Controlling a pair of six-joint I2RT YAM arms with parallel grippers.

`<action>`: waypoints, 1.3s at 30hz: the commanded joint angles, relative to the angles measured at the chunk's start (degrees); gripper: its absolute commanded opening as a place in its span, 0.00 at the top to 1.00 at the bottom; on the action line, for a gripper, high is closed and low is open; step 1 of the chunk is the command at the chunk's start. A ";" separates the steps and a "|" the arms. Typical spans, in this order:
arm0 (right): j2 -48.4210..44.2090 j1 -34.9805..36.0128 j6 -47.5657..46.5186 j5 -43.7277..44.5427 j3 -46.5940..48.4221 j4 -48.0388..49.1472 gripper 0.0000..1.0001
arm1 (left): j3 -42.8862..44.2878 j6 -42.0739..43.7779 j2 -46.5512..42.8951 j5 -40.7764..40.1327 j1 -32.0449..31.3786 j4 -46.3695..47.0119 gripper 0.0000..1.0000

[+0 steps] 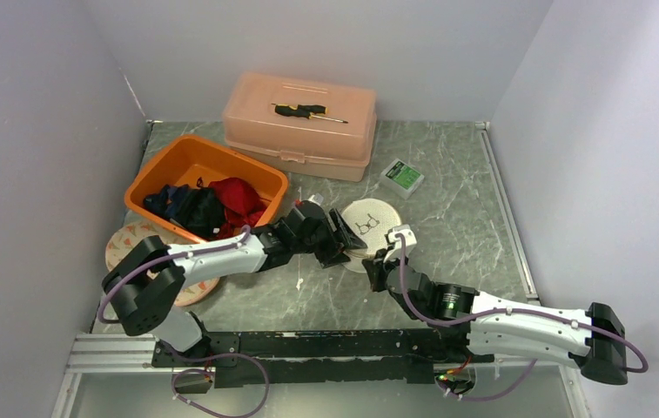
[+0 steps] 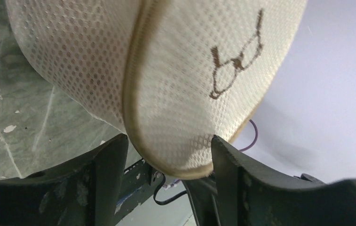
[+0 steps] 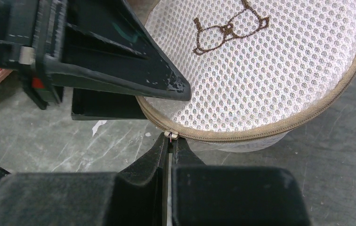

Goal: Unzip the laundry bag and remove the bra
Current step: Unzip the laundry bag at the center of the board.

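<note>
My right gripper (image 3: 170, 143) is pinched shut on the small metal zipper pull (image 3: 170, 135) of the tan zip band. My left gripper (image 2: 166, 146) stands wide, astride the rim of the laundry bag (image 3: 279, 70), a round drum of white honeycomb mesh with a brown stitched bra outline, lying on the marbled grey table (image 3: 336, 188)

White-shelled arms (image 1: 212, 254) with purple cables (image 1: 406, 292); black left hand (image 2: 166, 143); black right hand (image 3: 170, 143).
</note>
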 commanded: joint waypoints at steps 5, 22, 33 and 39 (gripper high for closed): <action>-1.81 0.25 0.32 0.76 1.34 0.15 1.00 | 2.08 -1.53 2.26 -2.44 0.10 2.90 0.53; -2.99 -5.89 5.81 3.80 2.18 -11.03 1.00 | 3.34 9.87 -3.51 5.81 7.87 -2.46 0.97; -11.03 -14.22 -6.76 -7.63 2.89 -2.96 1.00 | 15.72 32.47 -2.52 24.08 16.04 -15.53 0.96; -8.00 -3.36 -8.69 0.09 7.21 -4.00 1.00 | 30.84 47.01 5.36 27.62 16.33 -31.96 0.88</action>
